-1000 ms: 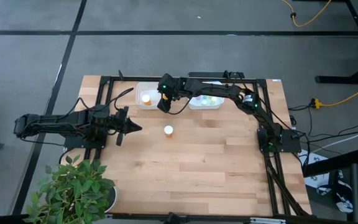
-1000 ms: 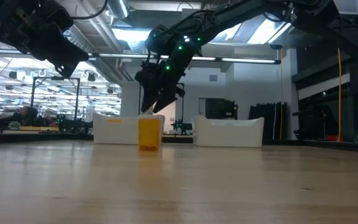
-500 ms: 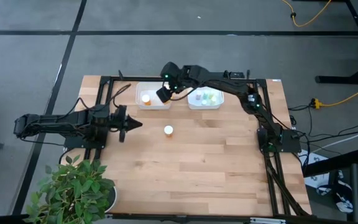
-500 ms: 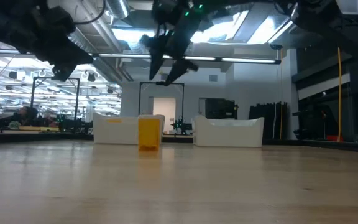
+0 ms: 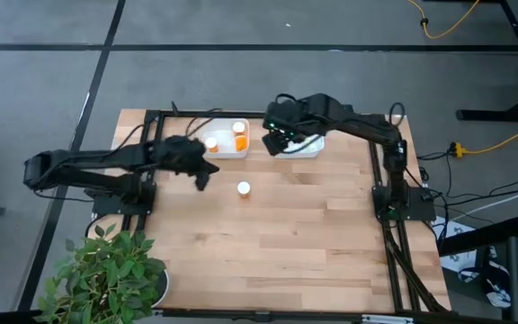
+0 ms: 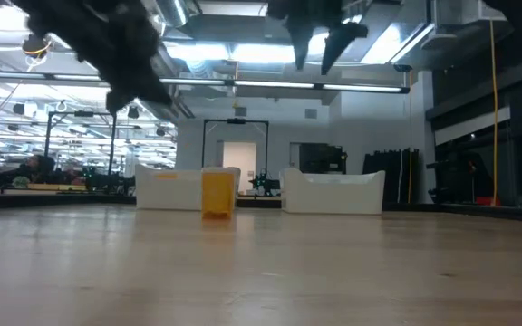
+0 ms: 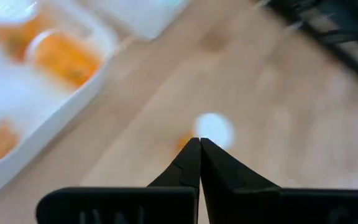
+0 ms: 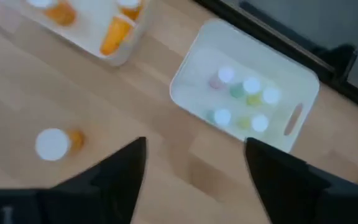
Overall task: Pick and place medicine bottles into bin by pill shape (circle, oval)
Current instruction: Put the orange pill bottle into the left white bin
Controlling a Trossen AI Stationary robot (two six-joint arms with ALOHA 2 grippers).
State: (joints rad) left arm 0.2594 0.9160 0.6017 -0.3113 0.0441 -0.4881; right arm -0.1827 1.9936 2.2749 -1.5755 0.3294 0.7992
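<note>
**Sorting pill bottles: one left on the bench**

We list: a single orange bottle (image 5: 243,188) upright, long axis vertical, cap up, just ahead of our left claw (image 5: 207,175), pinched shut and empty. Right claw (image 5: 281,142), spread wide, hangs over the right bin (image 5: 315,148). Risk: shut tips may topple it.

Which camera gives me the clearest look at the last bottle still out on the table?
The low view: the orange bottle stands upright, side-on and unblocked, in front of the left bin. The high view shows mostly its white cap. The right wrist view shows it slightly blurred. The left wrist view blurs it behind the shut left claw.
</note>
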